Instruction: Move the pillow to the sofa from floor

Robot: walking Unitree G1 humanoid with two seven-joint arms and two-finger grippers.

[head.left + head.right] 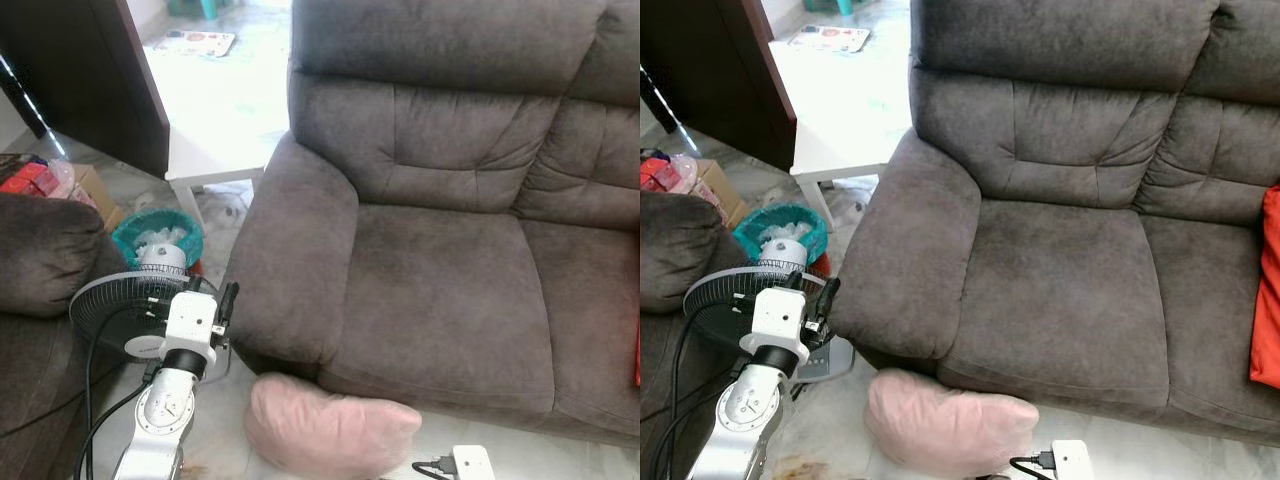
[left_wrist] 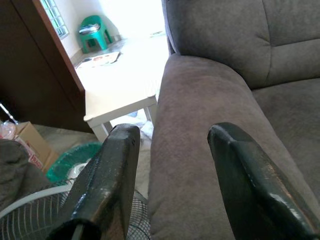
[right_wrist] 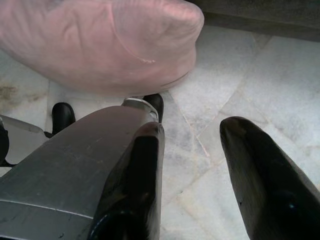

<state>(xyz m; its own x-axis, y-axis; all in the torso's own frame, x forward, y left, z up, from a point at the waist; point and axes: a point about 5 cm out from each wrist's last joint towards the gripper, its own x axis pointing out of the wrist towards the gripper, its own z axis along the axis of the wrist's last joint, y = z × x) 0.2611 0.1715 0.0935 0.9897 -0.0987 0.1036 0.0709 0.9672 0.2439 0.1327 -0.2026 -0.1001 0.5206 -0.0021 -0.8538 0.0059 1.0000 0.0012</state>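
Pink pillow [image 1: 330, 428] lies bottom-centre against the sofa [image 1: 450, 290]; both grippers, left gripper [image 2: 172, 170] and right gripper [image 3: 192, 175], gape empty — a one-sided pinch could let the soft pillow sag free.

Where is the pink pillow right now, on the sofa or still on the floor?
On the floor. The pink pillow lies on the pale tiles against the front of the grey sofa, below its seat cushion. Neither gripper holds it.

Pale marble floor [image 3: 280, 75], white side table [image 1: 215, 120], standing fan [image 1: 125, 305]
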